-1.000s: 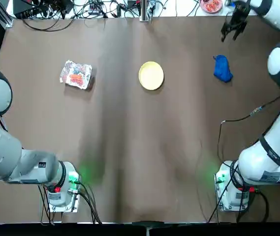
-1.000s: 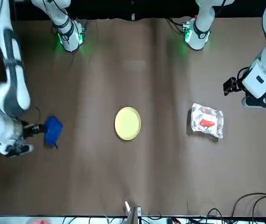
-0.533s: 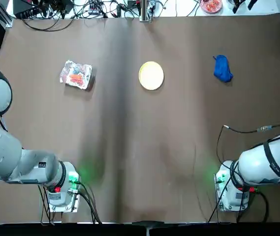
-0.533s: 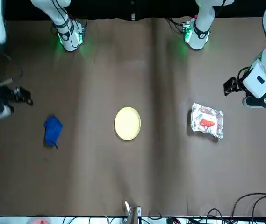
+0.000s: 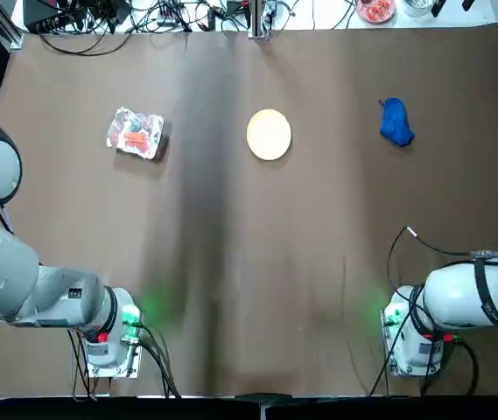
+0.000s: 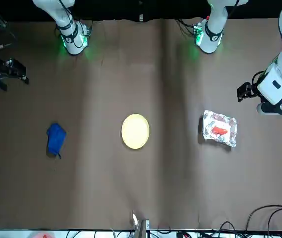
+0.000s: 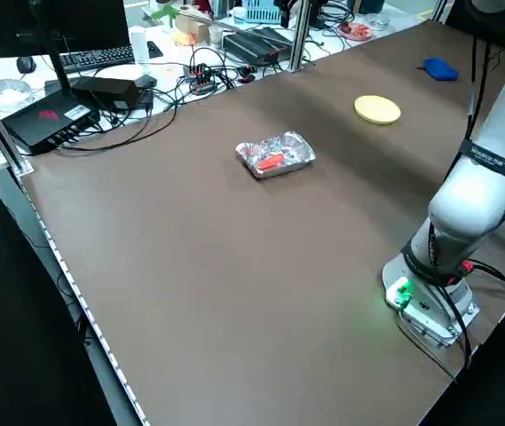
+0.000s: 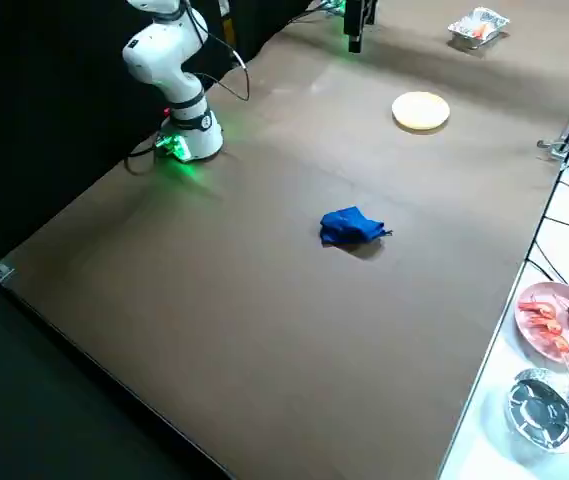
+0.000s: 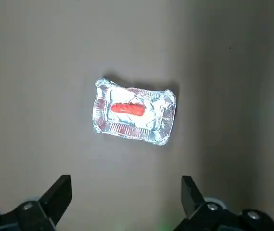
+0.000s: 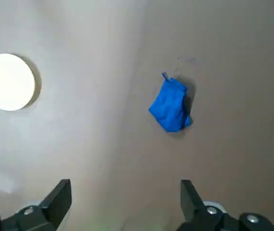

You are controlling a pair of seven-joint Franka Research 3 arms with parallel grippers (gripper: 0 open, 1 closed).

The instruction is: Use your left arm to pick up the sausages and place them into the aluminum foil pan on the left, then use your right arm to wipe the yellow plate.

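With the sausage (image 9: 128, 109) already in the foil pan (image 9: 101, 118), upper left in the top view, we judge the wiping step is ending or done — the blue cloth (image 5: 396, 122) lies upper right, off the yellow plate (image 5: 269, 135) near top centre. Both claws, left (image 9: 126, 192) above the pan and right (image 10: 126, 195) above the cloth, stand apart; next, we'd check the plate.

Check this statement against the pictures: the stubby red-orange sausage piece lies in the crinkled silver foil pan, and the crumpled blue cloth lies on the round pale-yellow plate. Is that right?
Not quite: the crumpled blue cloth lies on the brown table, apart from the round pale-yellow plate, as the right side view shows. The rest stands.
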